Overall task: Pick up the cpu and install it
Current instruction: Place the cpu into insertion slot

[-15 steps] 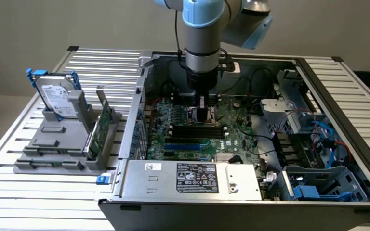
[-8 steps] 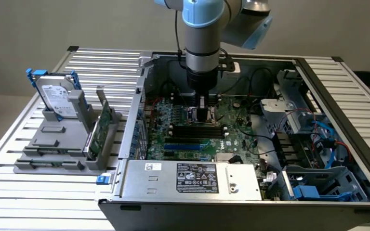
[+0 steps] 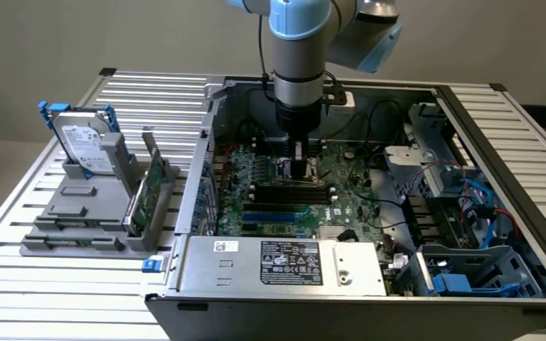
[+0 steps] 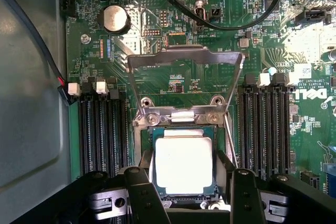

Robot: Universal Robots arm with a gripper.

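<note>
In the open case (image 3: 349,320), the cpu (image 4: 184,163) lies in its socket (image 4: 177,118) — seating step — my pincer (image 4: 188,179) astride; grip I cannot tell.

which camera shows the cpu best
The wrist view: the cpu is seen straight on, its silvery top and rim plain, next to the raised load plate. In the exterior view the gripper stands over that spot and hides the chip.
</note>
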